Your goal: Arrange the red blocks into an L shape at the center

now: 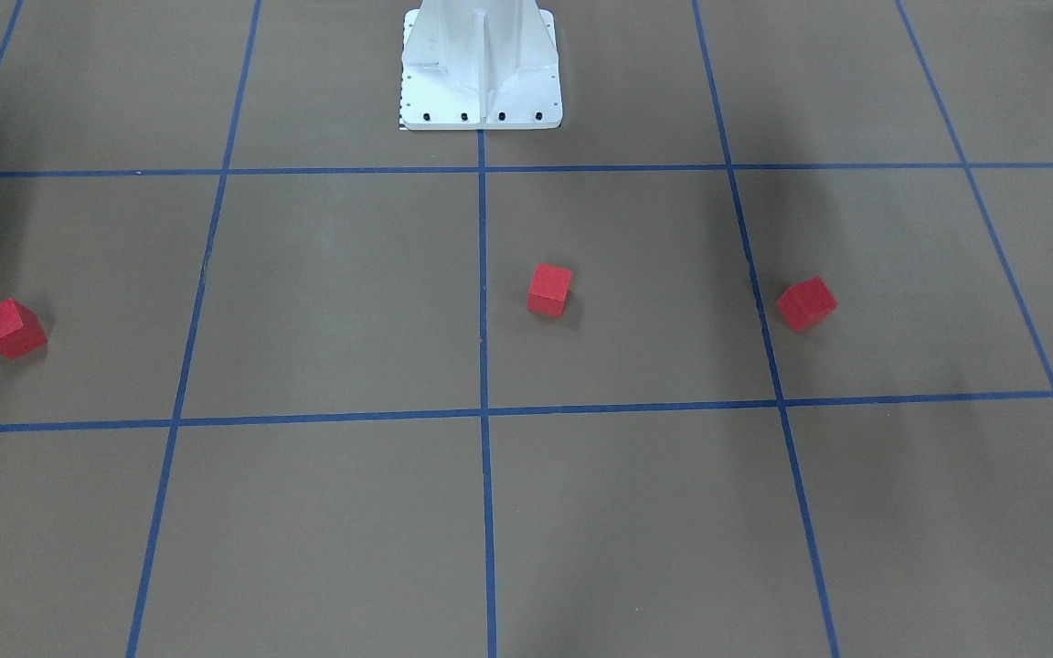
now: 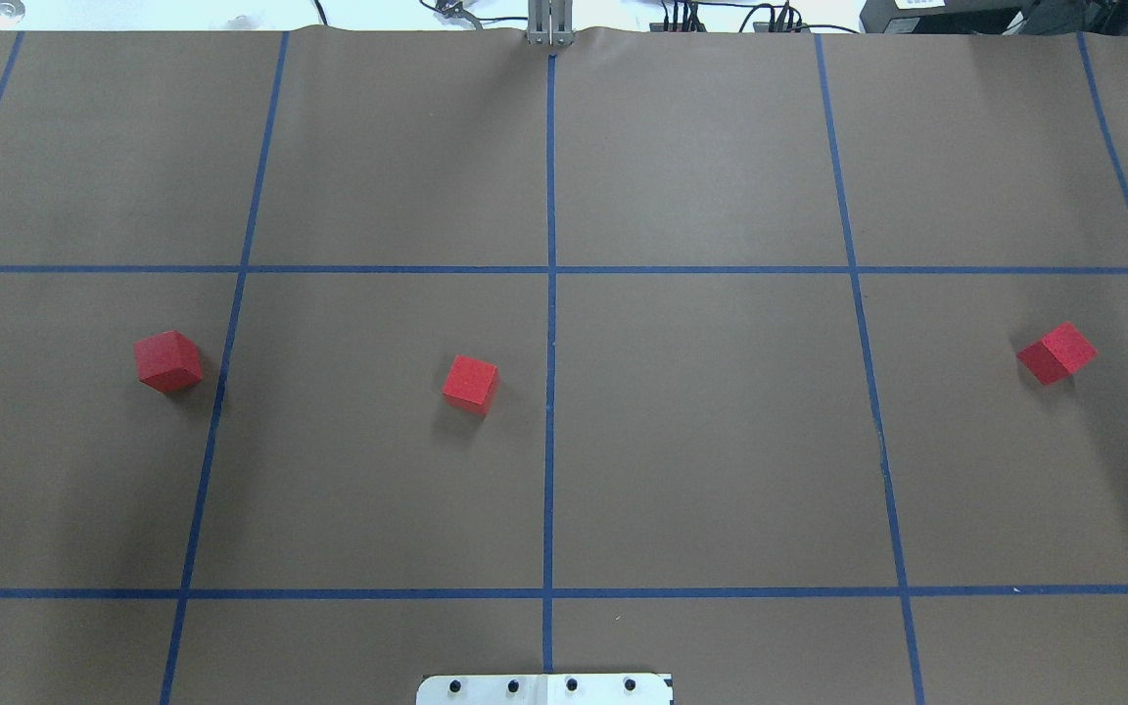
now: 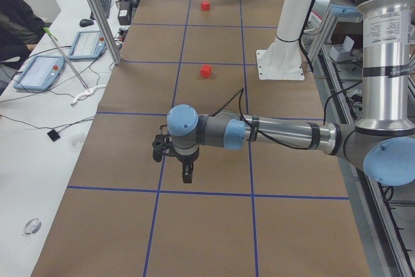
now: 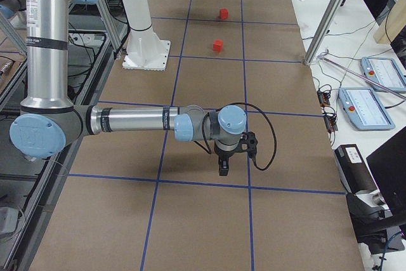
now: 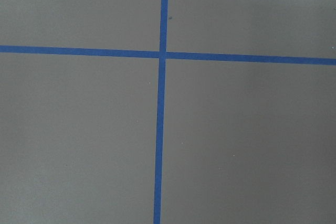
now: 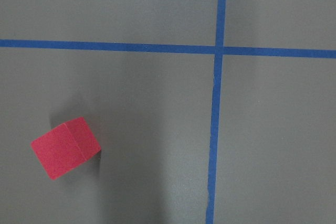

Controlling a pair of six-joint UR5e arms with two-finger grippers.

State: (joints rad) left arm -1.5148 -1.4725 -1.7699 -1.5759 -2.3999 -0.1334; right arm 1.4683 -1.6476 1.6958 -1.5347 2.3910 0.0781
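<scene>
Nearest, just a slice of the white base (image 2: 544, 688), cut off by the bottom edge of the overhead view. Next, one row of three red blocks, flat on the brown table (image 2: 721, 490), well apart, none touching. Middle block (image 2: 470, 384) just left of the center (image 2: 564, 431), turned a little off the blue tape (image 2: 550, 196). Left block (image 2: 167, 361) beside the next blue line. Right block (image 2: 1057, 353) far off on the other side. Both turned corner-first. All cubes, so no long side to point anywhere. Left block hidden behind the left arm (image 3: 285, 135) in the left side view. Right block hidden behind the right arm (image 4: 133, 120) in the right side view. Left gripper (image 3: 186, 174) and right gripper (image 4: 223, 168) small and dark, pointing down. Hard to tell whether pinched together or spread apart. Farthest, cables (image 2: 681, 15) past the table edge, mostly cut off.
</scene>
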